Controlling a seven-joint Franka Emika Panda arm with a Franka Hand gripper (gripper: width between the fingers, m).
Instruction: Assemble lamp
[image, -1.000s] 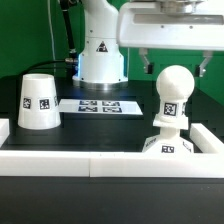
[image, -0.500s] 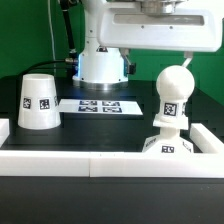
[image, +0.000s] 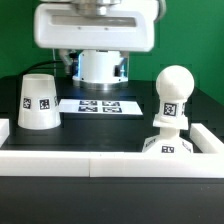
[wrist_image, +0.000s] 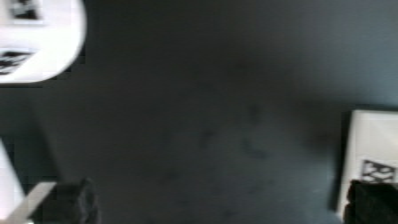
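Two lamp parts I see joined: bulb (image: 173, 93) upright on base (image: 168, 147), shade (image: 37, 101) apart (wide end down). Gripper (wrist_image: 217, 203) fingers (wrist_image: 63, 201) spread wide, empty.

Your arm (image: 98, 62): glossy white rounded casing, wide cylindrical base with a small black triangular mark on its front and a bluish glow at its foot. Wrist block (image: 95, 25): broad, boxy, white to pale grey, rounded corners. Black cables (image: 66, 12) hang behind. Finger pads (wrist_image: 59, 203): dark, blurred.
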